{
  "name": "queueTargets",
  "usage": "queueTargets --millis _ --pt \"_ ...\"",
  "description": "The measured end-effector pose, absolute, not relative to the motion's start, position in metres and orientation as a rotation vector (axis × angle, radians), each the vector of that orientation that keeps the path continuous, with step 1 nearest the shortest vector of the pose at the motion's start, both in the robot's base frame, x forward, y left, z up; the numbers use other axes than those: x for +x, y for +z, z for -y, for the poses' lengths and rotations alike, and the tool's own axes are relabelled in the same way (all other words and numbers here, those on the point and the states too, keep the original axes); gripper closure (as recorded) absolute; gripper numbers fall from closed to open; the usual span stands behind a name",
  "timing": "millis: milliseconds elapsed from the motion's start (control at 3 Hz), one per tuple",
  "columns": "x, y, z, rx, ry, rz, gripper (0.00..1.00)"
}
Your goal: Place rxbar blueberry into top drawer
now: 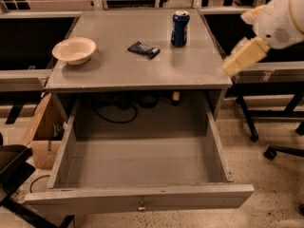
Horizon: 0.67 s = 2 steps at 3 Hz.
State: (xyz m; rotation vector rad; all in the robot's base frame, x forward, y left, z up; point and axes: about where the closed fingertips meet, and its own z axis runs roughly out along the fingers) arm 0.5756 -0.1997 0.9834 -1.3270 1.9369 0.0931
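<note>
Setting: a workspace with a speckled hard floor [270,189] and dark-topped benches to the left and right of a grey table [118,70]. The tabletop is flat, matte and rectangular.

Far left, below table level: a brown cardboard box [44,127] stands on the floor beside the table leg.

Left on the tabletop: a shallow, round, cream bowl [74,50], upright.

Below the tabletop: the drawer [142,196] stands open toward the near side. It is a wide, shallow grey box with a plain front panel and a small metal knob [141,207] at the centre. A black cable [114,116] loops in the recess behind it.

Centre of the tabletop: the bar [144,49], a flat, dark navy rectangular wrapper, lies at a slant. Its white print is too small to read. It is on the table, not in the drawer.

Just right of the bar, toward the far edge: a blue can [180,28], cylindrical, upright, apart from the bar. Its label cannot be read.

Right edge: the gripper [244,57], cream and blocky, hangs from a white rounded arm beyond the table's right edge, well apart from the bar. It holds nothing visible; it is wide open.
</note>
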Motion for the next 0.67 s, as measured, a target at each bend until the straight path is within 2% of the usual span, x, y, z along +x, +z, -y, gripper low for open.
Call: queueTargets --millis 333,667 --pt "0.6522 0.9805 0.1898 -1.116 0.222 -1.864 0.0" --pt "0.6523 0.9805 0.1897 -1.116 0.223 -1.863 0.0"
